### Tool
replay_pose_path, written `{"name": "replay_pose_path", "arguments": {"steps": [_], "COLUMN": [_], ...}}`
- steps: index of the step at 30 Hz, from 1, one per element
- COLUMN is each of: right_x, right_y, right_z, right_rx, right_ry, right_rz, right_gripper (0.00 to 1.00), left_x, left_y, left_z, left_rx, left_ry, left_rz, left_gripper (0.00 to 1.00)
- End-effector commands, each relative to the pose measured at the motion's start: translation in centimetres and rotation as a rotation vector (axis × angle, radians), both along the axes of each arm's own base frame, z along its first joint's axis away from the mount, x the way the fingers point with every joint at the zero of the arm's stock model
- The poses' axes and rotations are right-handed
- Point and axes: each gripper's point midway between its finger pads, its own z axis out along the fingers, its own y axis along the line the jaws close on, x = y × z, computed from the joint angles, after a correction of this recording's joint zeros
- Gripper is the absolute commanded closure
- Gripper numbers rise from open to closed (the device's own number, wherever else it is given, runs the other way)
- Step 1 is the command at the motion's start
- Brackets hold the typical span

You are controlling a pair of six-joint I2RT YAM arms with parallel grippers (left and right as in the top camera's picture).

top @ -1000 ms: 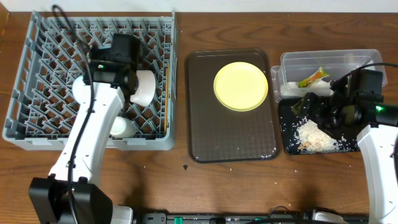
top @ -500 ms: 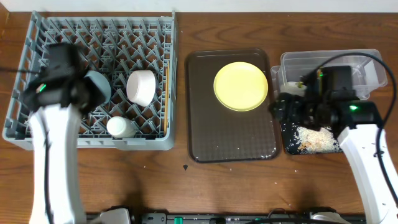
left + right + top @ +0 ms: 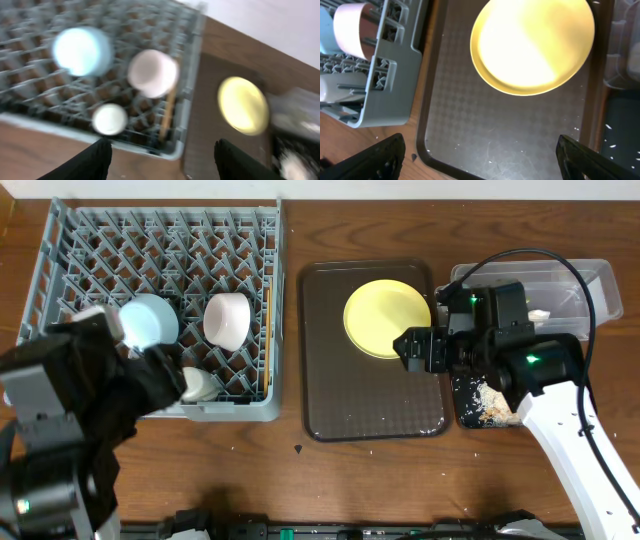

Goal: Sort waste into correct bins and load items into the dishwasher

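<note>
The round yellow plate lies on the dark brown serving tray. It also shows in the right wrist view. My right gripper is open and empty, hovering over the brown tray just in front of the plate, at the tray's right side in the overhead view. The light blue bowl, the white bowl and the chopsticks sit in the grey dish rack. My left gripper is open and empty, raised over the rack's front edge. The view is blurred.
The clear tub stands at the back right, with the black tray holding rice scraps in front of it, partly hidden by my right arm. A small round white item sits in the rack's front row.
My left gripper let go of the light blue bowl in the rack and pulled back toward the front left. My right arm moved left from the black tray to the brown tray.
</note>
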Motion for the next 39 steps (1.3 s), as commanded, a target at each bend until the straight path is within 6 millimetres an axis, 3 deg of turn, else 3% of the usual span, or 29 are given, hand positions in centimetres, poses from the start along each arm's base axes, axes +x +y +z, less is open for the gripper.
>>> {"name": "replay_pose_path", "arguments": {"steps": [1, 16, 19, 21, 22, 26, 34, 39], "right_x": [-0.1, 0.1, 0.2, 0.4, 0.5, 0.7, 2.6, 3.7], "right_y": [0.3, 0.3, 0.2, -0.5, -1.1, -1.9, 0.9, 0.8], "right_z": [-0.1, -0.2, -0.4, -1.0, -1.6, -5.1, -12.1, -16.2], "right_rx": [-0.009, -0.011, -0.009, -0.007, -0.014, -0.047, -0.001, -0.006], "right_ry": [-0.009, -0.007, 0.006, 0.058, 0.093, 0.238, 0.420, 0.472], "right_rz": [0.025, 0.019, -0.003, -0.108, -0.178, -0.385, -0.591, -0.725], "right_gripper": [0.03, 0.04, 0.11, 0.25, 0.31, 0.32, 0.31, 0.36], "left_x": [-0.7, -0.5, 0.0, 0.4, 0.6, 1.3, 1.8, 2.1], "left_y": [-4.1, -4.8, -5.8, -6.1, -6.2, -7.4, -9.6, -10.0], "left_z": [1.1, -0.2, -0.9, -1.8, -2.3, -3.9, -5.9, -6.8], "left_rx": [-0.070, -0.091, -0.090, -0.055, -0.028, 0.010, 0.054, 0.105], "left_ry": [-0.065, -0.001, 0.030, 0.068, 0.092, 0.167, 0.265, 0.294], "left_rz": [-0.259, -0.321, -0.374, -0.388, -0.391, -0.396, -0.382, -0.396], "left_gripper": [0.32, 0.33, 0.33, 0.33, 0.33, 0.33, 0.33, 0.33]}}
